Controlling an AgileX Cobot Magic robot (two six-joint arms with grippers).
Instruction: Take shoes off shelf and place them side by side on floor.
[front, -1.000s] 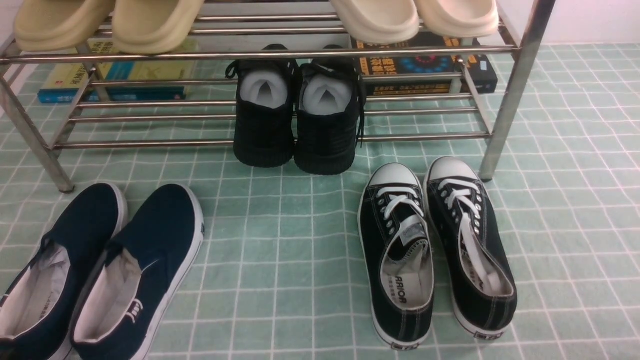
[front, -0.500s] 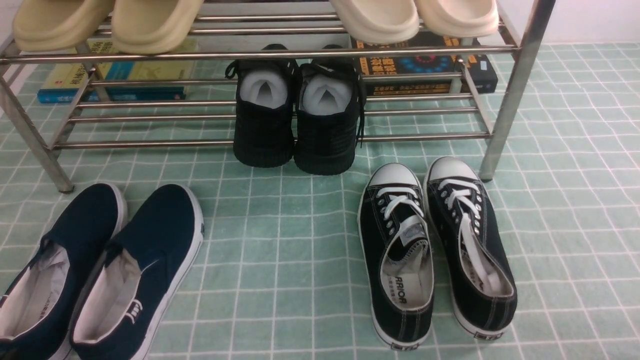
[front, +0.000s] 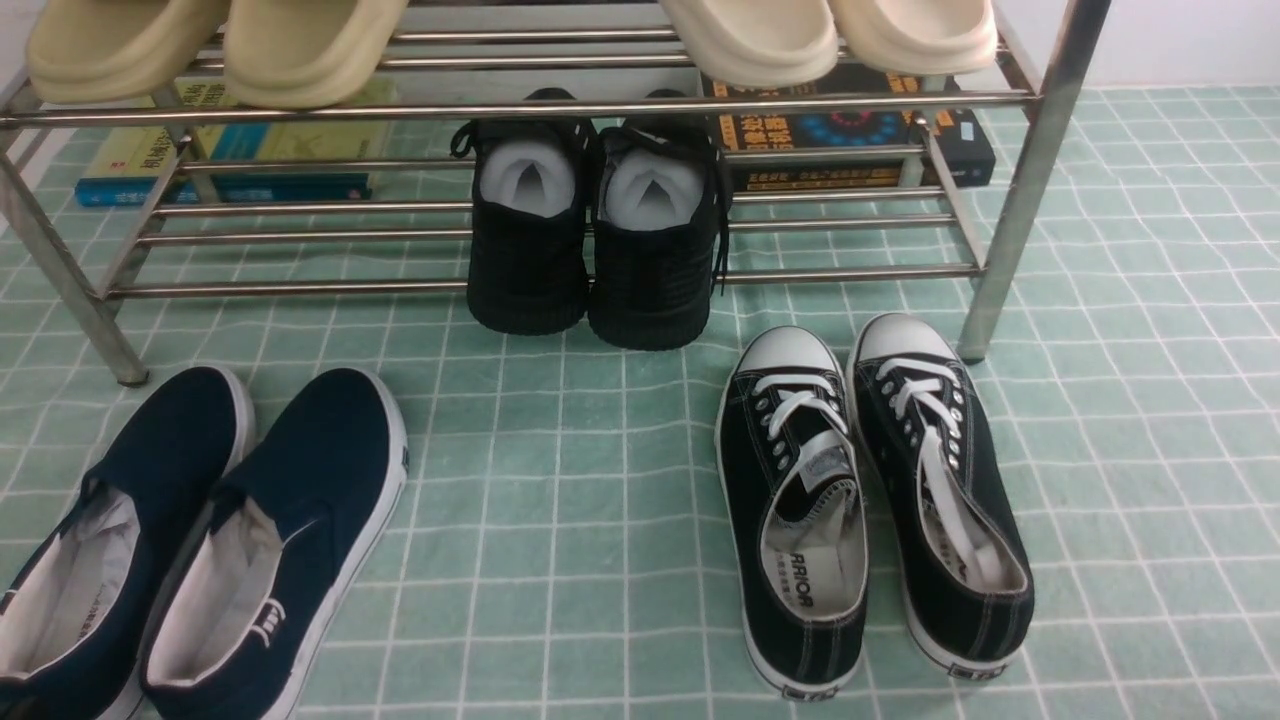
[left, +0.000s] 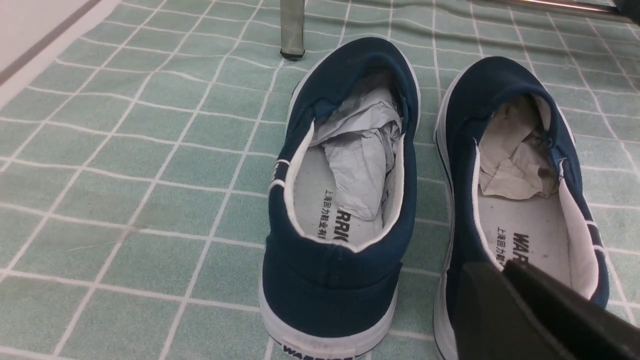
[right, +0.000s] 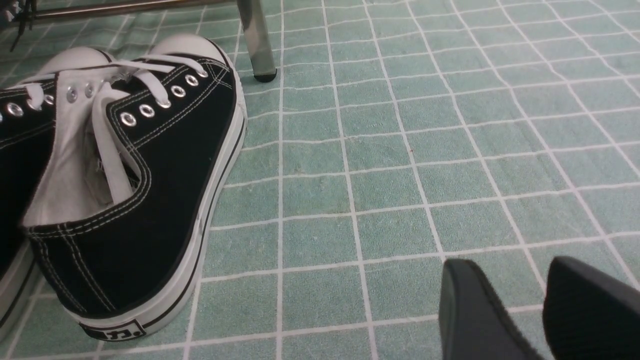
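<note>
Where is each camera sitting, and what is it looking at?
Front view: sits low between the arms, facing the shelf over the floor; no arm shows.
Left wrist view: rides the left arm, looking down at the heels of the navy shoes; the left gripper shows dark in a corner.
Right wrist view: rides the right arm, low over the floor beside the black lace-up sneakers; the right gripper shows, fingers apart.
Shared: front and left wrist views both show the navy shoes.

Black lace-up sneakers (front: 870, 500) with white toe caps sit side by side, toes away from the camera. Behind them, all-black shoes (front: 595, 235) stuffed with white paper stand between stacked books (front: 230, 160) and a dark book (front: 850, 140); beige slippers (front: 215, 45) and cream slippers (front: 830, 35) rest above.
</note>
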